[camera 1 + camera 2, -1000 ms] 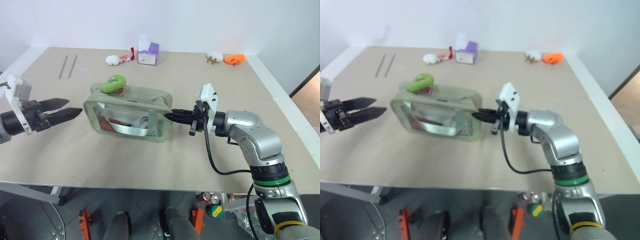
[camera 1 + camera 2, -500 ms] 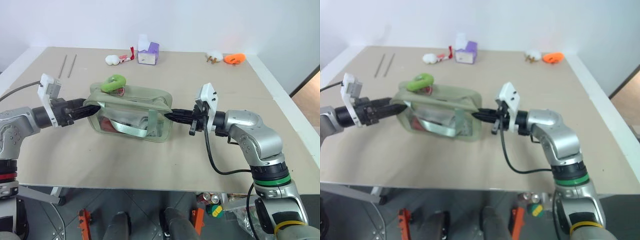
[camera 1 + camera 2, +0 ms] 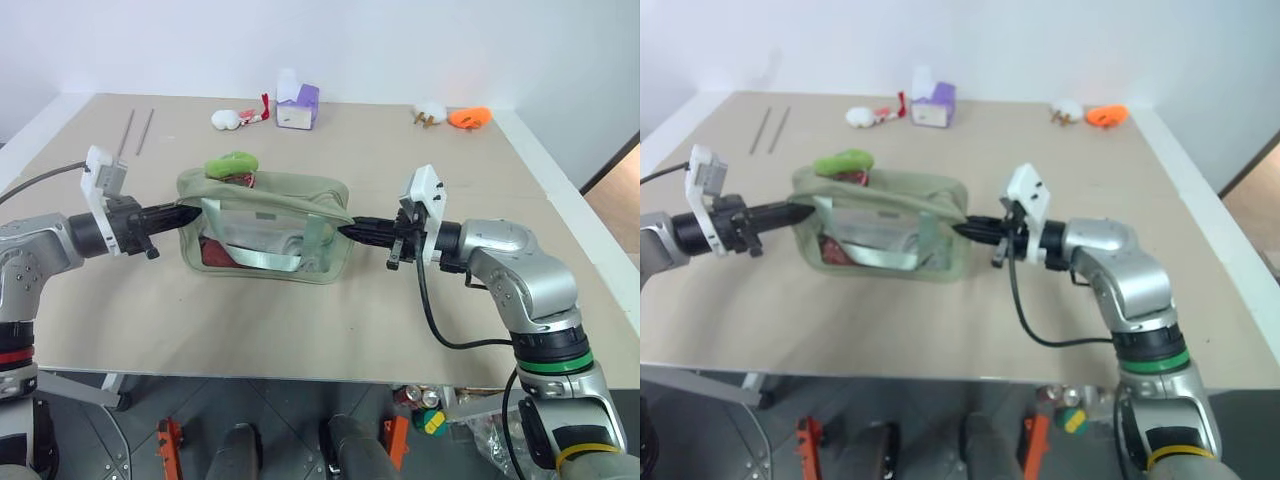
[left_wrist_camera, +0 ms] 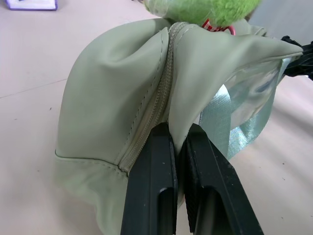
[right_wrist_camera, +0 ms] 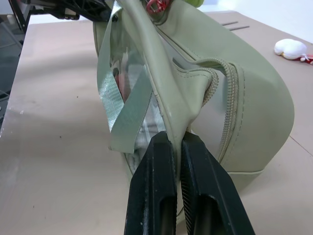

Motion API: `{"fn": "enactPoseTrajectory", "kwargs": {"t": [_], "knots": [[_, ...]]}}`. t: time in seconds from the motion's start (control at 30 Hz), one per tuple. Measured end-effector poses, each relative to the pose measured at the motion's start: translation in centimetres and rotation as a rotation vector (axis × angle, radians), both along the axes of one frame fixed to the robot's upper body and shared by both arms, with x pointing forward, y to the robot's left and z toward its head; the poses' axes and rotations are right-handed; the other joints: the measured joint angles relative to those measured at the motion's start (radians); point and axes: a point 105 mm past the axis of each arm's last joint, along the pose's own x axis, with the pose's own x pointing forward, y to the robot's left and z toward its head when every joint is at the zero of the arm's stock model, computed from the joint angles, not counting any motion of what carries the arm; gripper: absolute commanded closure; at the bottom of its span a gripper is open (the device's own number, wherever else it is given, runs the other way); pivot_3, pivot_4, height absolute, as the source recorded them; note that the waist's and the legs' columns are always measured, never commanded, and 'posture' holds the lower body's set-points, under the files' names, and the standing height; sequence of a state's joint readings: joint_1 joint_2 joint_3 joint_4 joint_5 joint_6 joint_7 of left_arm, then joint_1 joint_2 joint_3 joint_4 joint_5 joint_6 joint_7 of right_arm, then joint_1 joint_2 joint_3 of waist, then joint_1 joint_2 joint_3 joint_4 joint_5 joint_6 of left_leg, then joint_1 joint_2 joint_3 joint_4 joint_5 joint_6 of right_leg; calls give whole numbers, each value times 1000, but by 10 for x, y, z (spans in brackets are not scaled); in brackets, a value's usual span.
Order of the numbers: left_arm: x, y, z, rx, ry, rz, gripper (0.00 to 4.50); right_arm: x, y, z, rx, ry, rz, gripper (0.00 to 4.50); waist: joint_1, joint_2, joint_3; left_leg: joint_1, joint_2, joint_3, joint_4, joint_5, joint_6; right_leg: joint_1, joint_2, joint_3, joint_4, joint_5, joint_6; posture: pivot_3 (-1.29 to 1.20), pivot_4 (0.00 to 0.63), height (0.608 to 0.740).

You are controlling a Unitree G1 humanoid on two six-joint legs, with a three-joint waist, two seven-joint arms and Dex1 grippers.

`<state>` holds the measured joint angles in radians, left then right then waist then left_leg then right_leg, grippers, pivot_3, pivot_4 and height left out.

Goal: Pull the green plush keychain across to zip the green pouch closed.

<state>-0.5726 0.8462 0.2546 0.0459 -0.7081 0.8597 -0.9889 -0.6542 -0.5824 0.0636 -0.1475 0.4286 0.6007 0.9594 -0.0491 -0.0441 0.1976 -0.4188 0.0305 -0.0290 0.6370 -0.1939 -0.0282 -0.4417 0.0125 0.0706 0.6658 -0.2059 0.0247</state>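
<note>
While stretched between the two arms, the green pouch (image 3: 265, 225) sits near the middle of the bench (image 3: 330, 320), tan-topped and the largest item in view.

Pouch: pale sage fabric, boxy, clear side window facing near, green straps hanging across that window, dark red contents behind the plastic. Zipper runs along the top; in the left wrist view its teeth meet down the left end.

Right arm: silver, reaching in from the right. Right gripper (image 3: 352, 229), jaws closed on a fold of fabric at the pouch's right end; the right wrist view shows the fabric pinched between the two black fingers (image 5: 155, 186).

Left arm: reaching in from the left. Left gripper (image 3: 187, 212), jaws closed on a fold of fabric at the pouch's left end, beside the zipper line.

Green plush keychain (image 3: 231, 164): fuzzy lime oval lying on the pouch's top far-left corner, a red ring just under it. Neither gripper touches it.

Purple-and-white box (image 3: 298, 107): far edge, centre.

White-and-red toy (image 3: 236, 119): just left of the box.

Orange toy (image 3: 468, 117): far right, a small white item (image 3: 429, 113) beside it.

Two thin rods (image 3: 137, 131): far left, lying side by side.
</note>
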Motion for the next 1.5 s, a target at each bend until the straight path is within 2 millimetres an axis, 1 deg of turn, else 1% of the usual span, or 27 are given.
{"fn": "enactPoseTrajectory", "kwargs": {"t": [0.1,0.17,0.2,0.27,0.37,0.4,0.43,0.47,0.57,0.63,0.67,0.7,0.73,0.77,0.8,0.87,0.93,1.0,1.07,1.17,1.33,1.5], "knots": [[-2,-3,0,6,-6,-11,4413,-1,-4,-1,-10,4,6,4500,1,0,0,0,0,0,0,0,0,0,0,0,0,0,0,0,150,740],[-2,-4,0,1,-7,-16,4500,-3,-6,-2,-5,20,15,3793,1,0,0,0,0,0,0,0,0,0,0,0,0,0,0,0,150,740],[-2,-5,0,-1,-7,-18,4500,-4,-8,-2,-4,32,16,3519,1,0,0,0,0,0,0,0,0,0,0,0,0,0,0,0,150,740],[-2,-5,0,0,-9,-19,4500,-6,-15,-1,0,55,19,2744,1,0,0,0,0,0,0,0,0,0,0,0,0,0,0,0,150,740],[-2,-7,0,-3,-9,-23,4500,-9,-26,-1,-23,70,13,1856,1,0,0,0,0,0,0,0,0,0,0,0,0,0,0,0,150,740],[-2,-8,0,-2,-10,-27,4500,-9,-33,-1,-40,71,-4,1408,1,0,0,0,-1,0,0,0,0,0,0,0,0,0,0,0,150,740],[-2,-9,-1,-2,-8,-29,4500,-6,-43,0,-54,63,-36,1099,1,0,0,0,-1,0,0,0,0,0,0,0,0,0,0,0,150,740],[-2,-9,-1,-3,-8,-31,4500,-4,-50,2,-64,54,-62,892,1,0,0,0,-1,0,0,0,0,0,-1,0,0,0,1,0,150,740],[-2,-10,-2,-5,-7,-33,4500,4,-66,13,-56,15,-125,892,1,0,0,0,-1,0,1,0,0,0,0,0,0,0,1,0,150,740],[-2,-12,-2,-9,-8,-39,4500,14,-69,31,-31,-51,-170,892,-1,1,1,1,-1,2,1,0,0,0,0,1,0,2,1,0,150,740],[-2,-13,-3,-11,-10,-41,4500,22,-67,47,15,-99,-197,892,-5,1,1,1,0,2,1,0,0,0,0,2,0,2,1,0,150,740],[-2,-14,-2,-13,-16,-46,4500,27,-60,63,56,-148,-210,892,-6,1,1,2,0,2,1,0,0,0,0,2,0,3,0,0,150,740],[-1,-15,-2,-12,-19,-51,4500,29,-52,75,84,-186,-205,892,-7,1,1,2,0,2,1,0,0,1,1,2,0,3,0,0,150,740],[-1,-16,-3,-11,-21,-55,4500,30,-41,85,108,-217,-190,892,-7,1,1,2,0,1,1,0,0,1,1,1,0,3,0,0,150,740],[-1,-18,-4,-10,-22,-58,4500,31,-29,89,115,-237,-170,892,-7,1,0,2,1,0,1,0,0,1,1,1,0,3,-1,0,150,740],[-1,-20,-6,-6,-19,-65,4500,31,-8,86,118,-234,-126,892,-6,1,0,2,1,0,0,0,0,1,1,1,0,2,-1,0,150,740],[-1,-22,-9,-3,-13,-74,4500,30,17,75,108,-209,-72,892,0,1,1,-1,0,0,0,0,0,0,0,1,0,1,1,0,150,740],[-3,-24,-13,0,-5,-79,4500,28,32,72,91,-207,-31,892,4,1,1,-3,-1,0,1,0,0,-1,-1,1,0,0,2,0,150,740],[-4,-25,-15,3,-10,-84,4500,25,43,75,75,-237,6,892,6,1,1,-4,-2,0,1,0,0,0,-3,1,-2,0,3,0,150,740],[-7,-25,-16,4,-17,-88,4500,21,52,79,56,-276,44,892,6,1,0,-4,-3,0,1,0,0,0,-4,1,-2,-1,4,0,150,740],[-9,-26,-18,1,-19,-90,4500,19,61,74,12,-299,89,892,6,1,0,-3,-3,-1,1,0,0,0,-3,0,-2,0,3,0,150,740],[-8,-26,-18,-2,-26,-93,4500,18,77,71,-99,-389,132,892,6,1,0,-2,-2,-1,1,0,0,0,-2,0,-1,0,3,0,150,740]]}}
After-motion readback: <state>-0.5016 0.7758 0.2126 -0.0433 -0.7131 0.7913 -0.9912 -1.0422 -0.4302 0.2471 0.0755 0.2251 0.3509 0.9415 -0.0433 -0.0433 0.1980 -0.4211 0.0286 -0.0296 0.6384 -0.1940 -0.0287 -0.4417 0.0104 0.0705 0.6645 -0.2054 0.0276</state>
